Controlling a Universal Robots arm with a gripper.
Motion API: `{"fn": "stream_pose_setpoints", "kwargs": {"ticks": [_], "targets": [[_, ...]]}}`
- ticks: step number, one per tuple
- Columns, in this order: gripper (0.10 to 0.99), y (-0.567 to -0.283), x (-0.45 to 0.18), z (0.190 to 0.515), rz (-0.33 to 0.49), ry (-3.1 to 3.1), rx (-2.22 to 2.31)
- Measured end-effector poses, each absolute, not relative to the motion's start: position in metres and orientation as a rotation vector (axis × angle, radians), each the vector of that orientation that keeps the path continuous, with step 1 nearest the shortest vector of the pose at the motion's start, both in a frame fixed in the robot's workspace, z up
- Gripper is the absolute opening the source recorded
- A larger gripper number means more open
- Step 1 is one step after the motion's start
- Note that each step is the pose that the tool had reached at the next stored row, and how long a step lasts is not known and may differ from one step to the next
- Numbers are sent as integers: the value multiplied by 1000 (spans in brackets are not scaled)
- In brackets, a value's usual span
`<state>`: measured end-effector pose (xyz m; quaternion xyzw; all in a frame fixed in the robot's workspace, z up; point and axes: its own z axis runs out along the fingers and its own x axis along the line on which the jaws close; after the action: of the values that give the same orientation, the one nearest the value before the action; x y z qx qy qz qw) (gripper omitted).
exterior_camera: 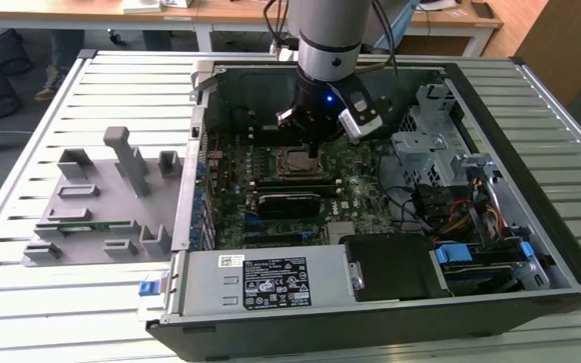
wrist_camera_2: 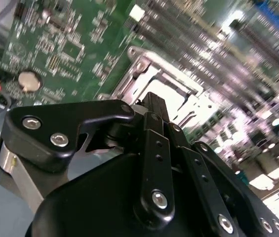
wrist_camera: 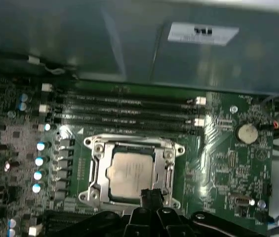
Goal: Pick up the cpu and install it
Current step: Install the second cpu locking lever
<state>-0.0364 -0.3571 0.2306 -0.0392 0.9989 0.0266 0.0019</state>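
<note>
CPU: seated in socket, flat.

The cpu (wrist_camera: pixel 132 177) is a small square chip with a silver-white metal top and thin darker rim. In the first wrist view it lies level inside the metal socket frame (wrist_camera: pixel 96 168) on the green motherboard (wrist_camera: pixel 223 148), below the memory slots (wrist_camera: pixel 124 111), top face up.
</note>
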Motion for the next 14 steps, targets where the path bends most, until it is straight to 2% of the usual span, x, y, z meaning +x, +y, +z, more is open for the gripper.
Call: {"fn": "stream_pose_setpoints", "kwargs": {"ticks": [14], "targets": [[106, -377, -33, 232, 87, 3174, -123]]}}
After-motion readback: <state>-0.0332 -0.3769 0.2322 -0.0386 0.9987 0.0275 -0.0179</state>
